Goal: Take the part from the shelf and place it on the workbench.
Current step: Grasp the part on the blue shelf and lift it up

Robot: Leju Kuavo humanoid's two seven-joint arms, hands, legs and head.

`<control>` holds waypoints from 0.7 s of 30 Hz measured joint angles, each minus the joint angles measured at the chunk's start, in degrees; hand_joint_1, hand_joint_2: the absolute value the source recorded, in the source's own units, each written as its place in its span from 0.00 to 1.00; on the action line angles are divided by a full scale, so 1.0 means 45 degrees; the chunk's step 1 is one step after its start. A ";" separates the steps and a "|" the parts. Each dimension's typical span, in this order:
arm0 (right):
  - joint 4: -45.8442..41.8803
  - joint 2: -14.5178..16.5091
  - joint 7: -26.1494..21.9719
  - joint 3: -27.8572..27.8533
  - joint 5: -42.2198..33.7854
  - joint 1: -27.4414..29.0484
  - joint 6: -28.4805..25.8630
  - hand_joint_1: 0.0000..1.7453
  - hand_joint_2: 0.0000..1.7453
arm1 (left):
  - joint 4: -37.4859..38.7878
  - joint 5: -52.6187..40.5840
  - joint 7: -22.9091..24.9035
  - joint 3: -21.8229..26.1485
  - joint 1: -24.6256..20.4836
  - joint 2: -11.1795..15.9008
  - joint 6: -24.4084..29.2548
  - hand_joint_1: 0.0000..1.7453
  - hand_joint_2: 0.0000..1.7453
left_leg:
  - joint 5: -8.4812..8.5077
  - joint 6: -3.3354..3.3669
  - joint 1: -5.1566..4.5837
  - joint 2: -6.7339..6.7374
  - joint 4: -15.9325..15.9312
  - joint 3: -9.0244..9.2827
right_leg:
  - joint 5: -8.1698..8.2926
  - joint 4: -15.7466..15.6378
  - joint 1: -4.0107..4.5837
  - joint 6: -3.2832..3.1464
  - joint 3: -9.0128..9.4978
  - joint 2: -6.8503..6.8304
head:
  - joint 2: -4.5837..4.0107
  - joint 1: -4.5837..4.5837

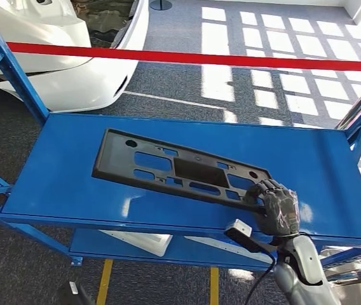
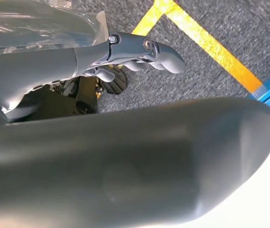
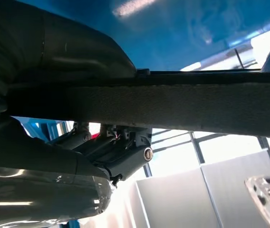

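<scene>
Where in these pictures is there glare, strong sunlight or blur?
Head view: sunlight falls in window-shaped patches on the floor, and the blue shelf shines. Left wrist view: the near grey thumb is blurred. Right wrist view: the bright background is overexposed.

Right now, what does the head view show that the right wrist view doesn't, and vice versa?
Head view alone: the whole black plastic panel held over the blue shelf, its cutouts, the white car body and the red barrier tape behind. Right wrist view alone: the panel's thin edge seen side-on, running across the picture, and the bright windows beyond. Both: the right hand gripping the panel's near right end, and the blue shelf surface.
</scene>
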 joint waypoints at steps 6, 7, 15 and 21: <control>-0.1676 -0.0228 -0.0079 -0.0375 0.0017 0.0848 -0.0193 1.00 1.00 | 0.0000 -0.0001 -0.0084 0.0030 0.0068 0.0005 0.0042 0.00 0.00 | -0.0001 0.0001 -0.0004 -0.0005 0.0000 -0.0005 | 0.0000 -0.0001 -0.0002 0.0001 -0.0001 -0.0008 | 0.0000 0.0002; -0.2031 -0.0281 -0.0130 -0.0450 0.0059 0.1031 -0.0312 1.00 1.00 | 0.0000 -0.0001 -0.0103 0.0044 0.0092 0.0007 0.0063 0.00 0.00 | -0.0001 0.0001 -0.0005 -0.0006 0.0000 -0.0006 | 0.0000 -0.0001 -0.0002 0.0001 -0.0002 -0.0009 | 0.0000 0.0002; -0.5421 -0.0555 -0.0250 -0.1066 0.0526 0.2863 -0.1485 1.00 1.00 | 0.0000 0.0001 -0.0343 0.0339 0.0268 0.0019 0.0306 0.00 0.00 | -0.0007 -0.0003 -0.0003 -0.0009 -0.0001 -0.0026 | -0.0014 -0.0001 -0.0002 0.0001 -0.0024 -0.0010 | 0.0000 0.0001; -0.7149 -0.0596 -0.0295 -0.1350 0.0607 0.3942 -0.1597 1.00 1.00 | 0.0000 -0.0001 -0.0396 0.0519 0.0352 0.0021 0.0401 0.00 0.00 | -0.0006 -0.0003 -0.0002 -0.0008 -0.0002 -0.0034 | -0.0021 -0.0001 -0.0002 0.0006 -0.0030 -0.0006 | 0.0000 0.0000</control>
